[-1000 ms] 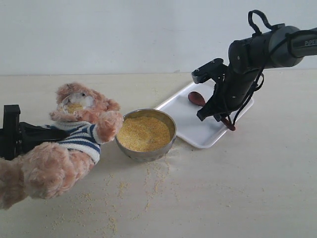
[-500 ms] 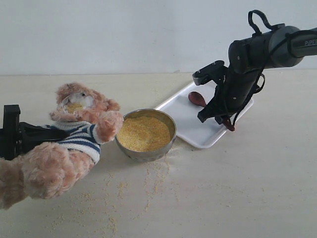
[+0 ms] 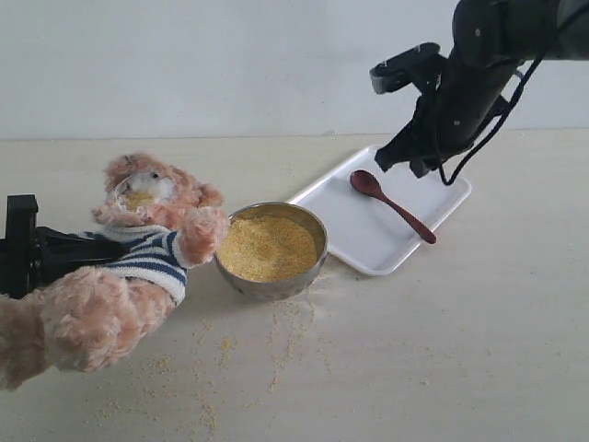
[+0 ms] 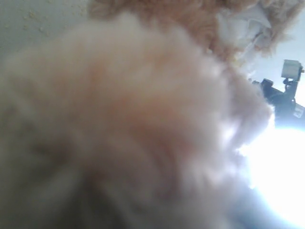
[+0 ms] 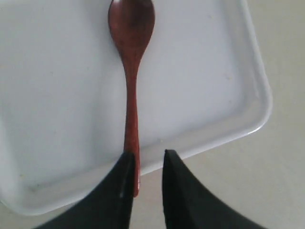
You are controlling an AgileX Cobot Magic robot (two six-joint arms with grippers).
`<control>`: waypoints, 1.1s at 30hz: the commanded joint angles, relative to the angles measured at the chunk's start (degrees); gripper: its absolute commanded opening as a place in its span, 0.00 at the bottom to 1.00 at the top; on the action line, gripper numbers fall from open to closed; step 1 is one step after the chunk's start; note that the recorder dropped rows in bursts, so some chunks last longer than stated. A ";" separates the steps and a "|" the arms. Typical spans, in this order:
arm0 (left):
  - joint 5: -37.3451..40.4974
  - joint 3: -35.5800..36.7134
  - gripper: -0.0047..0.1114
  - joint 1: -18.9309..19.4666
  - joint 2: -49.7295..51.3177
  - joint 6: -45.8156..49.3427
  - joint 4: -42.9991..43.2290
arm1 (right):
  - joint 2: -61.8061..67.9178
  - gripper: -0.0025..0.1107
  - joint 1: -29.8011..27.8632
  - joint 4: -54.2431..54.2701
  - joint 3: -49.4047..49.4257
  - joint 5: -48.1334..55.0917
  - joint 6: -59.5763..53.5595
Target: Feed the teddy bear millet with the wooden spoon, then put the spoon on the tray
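One wooden spoon (image 3: 398, 210) lies on the tray (image 3: 357, 241).

Open counter (image 3: 442, 350) is lying free for you in front of the steel bowl (image 3: 267, 287) and the tray (image 3: 345, 228). The teddy bear (image 3: 138, 267) is blocking the left side, with its paw just beside the bowl. The right tool (image 3: 402, 164) is hanging above the tray, clear of the wooden spoon (image 3: 391, 204), which is crossing it diagonally.

There's the glossy dark wooden spoon (image 3: 391, 204), lying flat on the white tray (image 3: 359, 244) just right of the steel bowl (image 3: 276, 287). Yellow millet (image 3: 267, 247) heaps that bowl, with specks strewn in front of it. Left of the bowl, the striped-shirt teddy bear (image 3: 138, 249) leans back, a paw just beside the rim.
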 commanded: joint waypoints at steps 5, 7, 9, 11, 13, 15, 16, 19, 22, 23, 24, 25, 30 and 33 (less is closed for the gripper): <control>2.26 -0.60 0.08 0.16 0.11 0.53 -0.61 | -9.41 0.02 -2.75 -12.72 -0.16 -3.13 10.10; 2.26 -0.60 0.08 0.16 0.11 0.53 -0.61 | -11.32 0.02 -4.34 -12.93 -0.16 -3.26 11.19; 2.26 -0.60 0.08 0.16 0.11 0.53 -0.61 | -13.41 0.02 -6.36 -12.81 -0.16 -3.35 12.85; 2.42 -0.60 0.08 0.16 0.11 0.53 -0.61 | -16.09 0.02 -8.36 -12.51 -0.05 -3.38 13.46; 2.39 -0.60 0.08 0.29 0.11 0.53 -0.61 | -18.55 0.02 -9.88 -12.38 -0.05 -4.10 14.25; 2.52 -0.60 0.08 0.71 0.11 0.53 -0.61 | -21.49 0.02 -11.30 -12.38 0.06 -4.95 15.87; 2.85 -0.60 0.08 1.20 0.11 0.53 -0.61 | -23.13 0.02 -11.95 -12.38 0.43 -6.15 17.04; 2.78 -1.13 0.08 3.50 0.11 0.53 -0.61 | -29.01 0.02 -13.16 -12.26 4.42 -14.92 19.08; 2.66 -3.21 0.08 5.01 0.11 4.08 -0.61 | -38.31 0.02 -13.16 -12.54 13.22 -26.20 20.54; 1.90 -4.03 0.08 5.01 0.11 5.10 -0.61 | -42.58 0.02 -13.16 -12.41 17.25 -29.00 20.63; 0.79 -4.32 0.08 4.78 0.11 5.47 -0.61 | -44.36 0.02 -13.16 -12.41 19.31 -30.07 20.63; -3.29 -5.08 0.08 4.66 0.11 6.78 -0.61 | -47.27 0.02 -13.16 -12.76 23.29 -32.17 20.32; -15.47 -5.19 0.08 4.66 0.11 7.78 -0.61 | -52.07 0.02 -13.16 -12.76 31.56 -40.36 20.32; -15.45 -5.19 0.08 4.66 0.11 8.87 -0.61 | -51.39 0.02 -13.16 -12.62 31.92 -40.92 20.32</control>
